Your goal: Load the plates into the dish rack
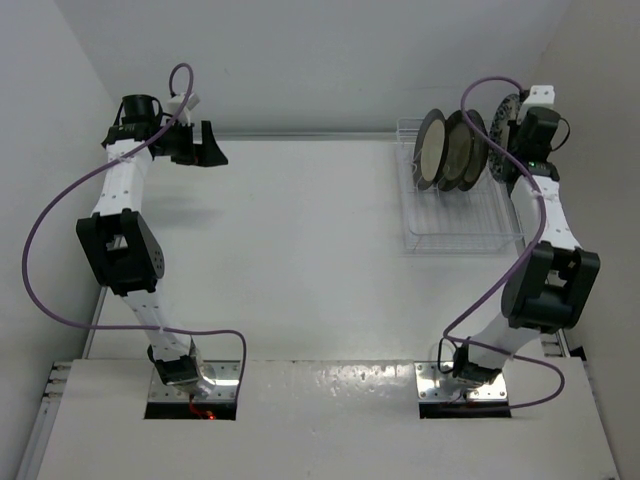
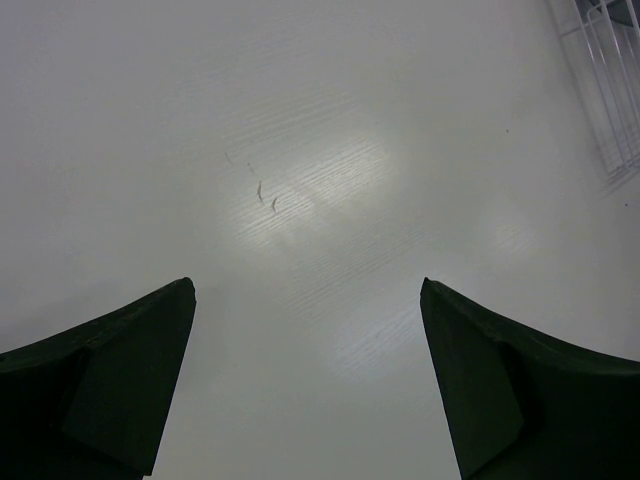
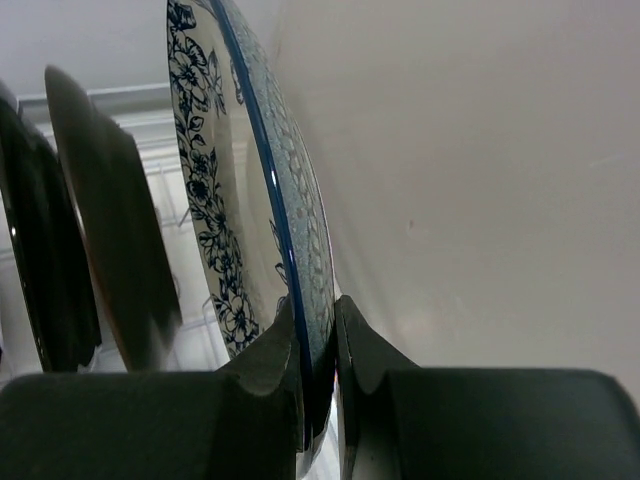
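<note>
Checking my feeds. The right gripper [image 3: 315, 322] is clamped on the rim of the white round plate with the blue floral rim [image 3: 250, 190], with one finger on each face, closed right down onto it. The plate stands on edge, nearly upright, at the right side of the white wire dish rack [image 1: 462, 222], which sits in the far right part of the white table [image 1: 300, 250].

In the top view it's just beside the three cream-centred round plates with dark rims [image 1: 455, 150]. Those stand on edge in a row in the rack's far half, close together and leaning a bit. On the right wrist cam, two of the dark-rimmed ones show up left of the floral plate, with a gap between it and the nearest one. I can't tell if the floral plate's bottom edge is sitting in a slot or hanging just above the wires, because my own fingers block it.

The left gripper [image 2: 305, 287] is wide open and holding nothing. It's over bare table at the far left, well apart from the rack. A corner of the rack peeks in at the top right of its wrist cam.
</note>
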You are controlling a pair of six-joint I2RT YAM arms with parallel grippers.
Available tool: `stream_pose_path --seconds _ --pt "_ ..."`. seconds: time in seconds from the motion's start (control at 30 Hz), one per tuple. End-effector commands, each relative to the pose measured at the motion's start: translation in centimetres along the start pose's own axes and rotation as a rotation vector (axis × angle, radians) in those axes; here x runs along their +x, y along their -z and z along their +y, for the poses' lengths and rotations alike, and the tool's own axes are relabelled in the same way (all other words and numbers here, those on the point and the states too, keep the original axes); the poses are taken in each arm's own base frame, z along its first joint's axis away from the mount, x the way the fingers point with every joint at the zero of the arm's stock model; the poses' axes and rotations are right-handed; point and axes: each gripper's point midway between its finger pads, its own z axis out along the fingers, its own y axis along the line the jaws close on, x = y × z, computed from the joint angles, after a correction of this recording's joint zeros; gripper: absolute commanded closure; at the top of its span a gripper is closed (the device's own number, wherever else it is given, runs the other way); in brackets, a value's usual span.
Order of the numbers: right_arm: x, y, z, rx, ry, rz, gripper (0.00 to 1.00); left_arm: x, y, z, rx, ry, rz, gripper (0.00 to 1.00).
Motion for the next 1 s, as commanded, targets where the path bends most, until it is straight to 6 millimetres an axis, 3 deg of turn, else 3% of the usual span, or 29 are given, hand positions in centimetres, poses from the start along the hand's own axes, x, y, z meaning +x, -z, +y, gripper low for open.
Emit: stream_pose_path --seconds 0.0,0.23,0.43,0.63,0.73,0.97 --pt "-5.9 0.6 -1.6 0.088 -0.087 -0.211 1.0 -1.9 1.6 -1.9 0.015 -0.059 -0.059 0.0" --pt "-4.0 -0.8 0.0 0.126 -0.045 -0.174 1.0 -1.9 1.6 -1.9 0.015 -0.059 -0.059 0.0" --pt "-5.0 -1.2 1.7 0.158 -0.013 -0.208 1.0 -1.3 1.4 -1.8 0.018 -0.046 -0.046 0.0" --pt "-2.7 -1.9 3.3 0.165 -0.005 -0.17 1.0 -1.5 1.7 -1.6 -0.002 -0.061 -0.049 0.0" --pt "-0.8 -2.3 3.7 0.169 -0.024 -0.14 1.0 -1.5 1.7 -1.6 -0.002 -0.061 -0.049 0.0" --pt "1.5 -2.9 4.1 0.171 -0.06 -0.116 1.0 -1.5 1.7 -1.6 -0.002 -0.061 -0.049 0.0"
